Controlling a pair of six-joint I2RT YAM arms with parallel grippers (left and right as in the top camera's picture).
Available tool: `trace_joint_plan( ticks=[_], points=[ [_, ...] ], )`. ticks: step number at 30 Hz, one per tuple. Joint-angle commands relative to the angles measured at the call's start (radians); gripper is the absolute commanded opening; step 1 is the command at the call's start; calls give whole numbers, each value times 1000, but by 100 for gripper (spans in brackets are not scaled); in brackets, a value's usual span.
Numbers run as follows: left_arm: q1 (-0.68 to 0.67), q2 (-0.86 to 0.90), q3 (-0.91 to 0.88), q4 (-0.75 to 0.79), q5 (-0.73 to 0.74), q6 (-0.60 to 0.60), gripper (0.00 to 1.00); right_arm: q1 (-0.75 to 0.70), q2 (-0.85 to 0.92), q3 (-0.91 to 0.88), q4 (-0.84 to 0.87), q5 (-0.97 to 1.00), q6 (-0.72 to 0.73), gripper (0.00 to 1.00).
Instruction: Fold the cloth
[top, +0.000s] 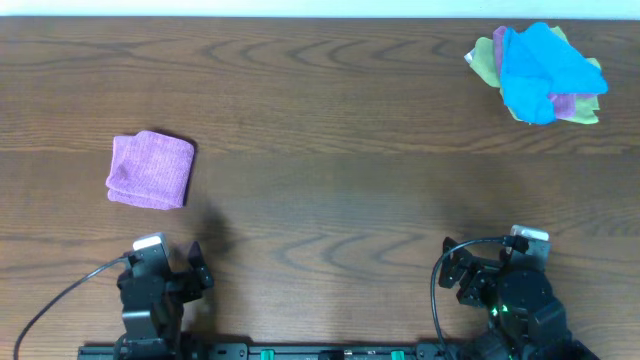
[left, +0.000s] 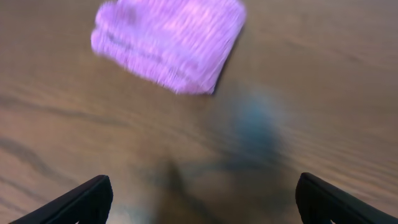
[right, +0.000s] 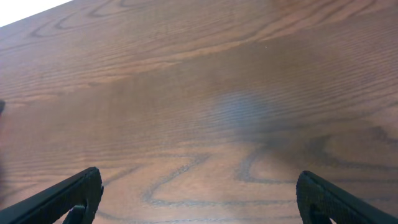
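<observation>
Cloth: folded, flat on your surface.
Left tool: wide open, empty.
Right tool: wide open, empty.

Even bright light; left wrist view motion-blurred.

- The cloth lies folded, a small square, left on the table.
- A blue cloth lies crumpled (far right corner), seemingly atop a yellow-green cloth.
</observation>
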Motion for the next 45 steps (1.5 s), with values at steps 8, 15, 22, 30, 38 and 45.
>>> trace_joint_plan(
  ticks=[8, 15, 22, 30, 38, 45],
  points=[
    [-22, -8, -35, -2, -39, 22, 95, -11, -3, 0, -2, 18, 13, 99],
    [-22, -8, -35, -8, -37, 153, 95, -11, -3, 0, -2, 18, 13, 99],
    [-22, -7, -35, -5, -37, 168, 95, -11, -3, 0, -2, 18, 13, 99],
    [-22, -7, -35, -5, -37, 168, 95, -11, -3, 0, -2, 18, 13, 99],
    [-22, -7, -34, -5, -37, 168, 95, -93, -24, -6, 5, 35, 28, 99],
    [-22, -7, -35, -5, -37, 168, 95, -347, -220, -208, 120, -123, -391, 99]
  ],
)
